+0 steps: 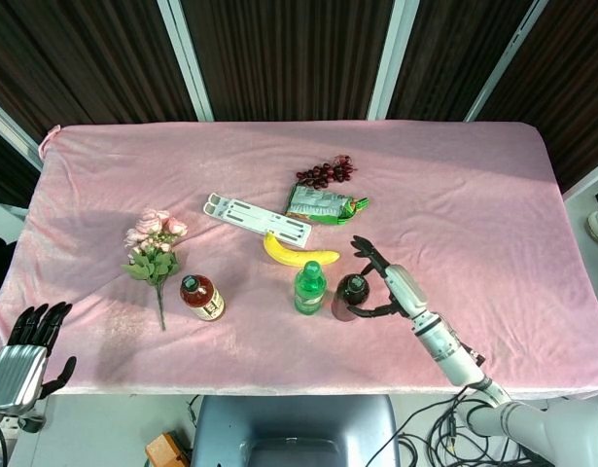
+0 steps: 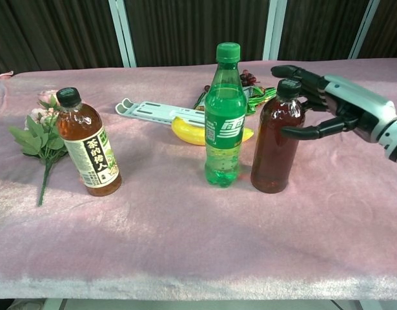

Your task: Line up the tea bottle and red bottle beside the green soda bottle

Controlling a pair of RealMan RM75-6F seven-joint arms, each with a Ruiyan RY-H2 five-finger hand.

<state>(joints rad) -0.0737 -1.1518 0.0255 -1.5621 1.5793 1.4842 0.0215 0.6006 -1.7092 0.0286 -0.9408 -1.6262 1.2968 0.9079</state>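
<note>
The green soda bottle (image 1: 309, 288) (image 2: 224, 126) stands upright near the table's front middle. Right beside it stands the dark red bottle (image 1: 350, 298) (image 2: 274, 152), upright on the pink cloth. My right hand (image 1: 388, 283) (image 2: 334, 106) hovers just to the right of the red bottle's neck, fingers spread apart and holding nothing. The tea bottle (image 1: 202, 298) (image 2: 88, 145), amber with a white label, stands alone well to the left of the green one. My left hand (image 1: 31, 342) hangs off the table's front left corner with its fingers extended and empty.
A banana (image 1: 299, 252) (image 2: 188, 131) lies just behind the green bottle. Further back are a white plastic stand (image 1: 257, 219), a green snack packet (image 1: 323, 205) and dark grapes (image 1: 325, 173). Pink flowers (image 1: 155, 249) (image 2: 38, 132) lie left of the tea bottle.
</note>
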